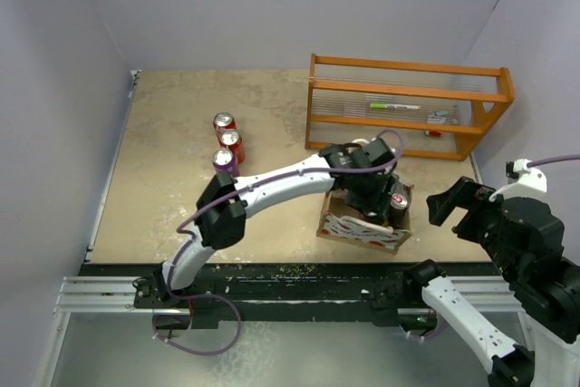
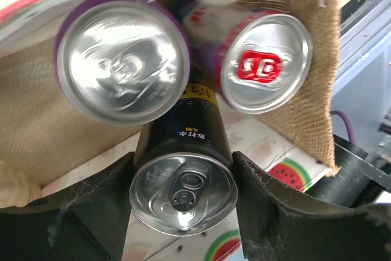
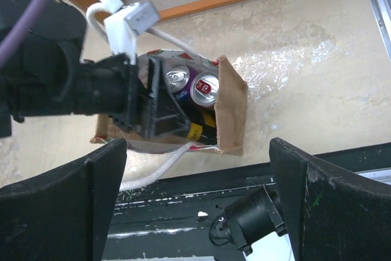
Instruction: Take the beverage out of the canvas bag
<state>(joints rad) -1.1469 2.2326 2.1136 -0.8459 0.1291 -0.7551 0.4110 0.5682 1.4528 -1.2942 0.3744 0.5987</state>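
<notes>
From above, the left gripper [image 1: 376,195] is reaching down into the canvas bag [image 1: 361,229], and the right gripper [image 1: 458,206] is hovering just beside it. At the left wrist, both fingers [image 2: 91,212] are clamping the black can [image 2: 183,145] inside the bag, below two other cans [image 2: 122,59]. At the right wrist, the fingers are standing wide apart, holding nothing.
</notes>
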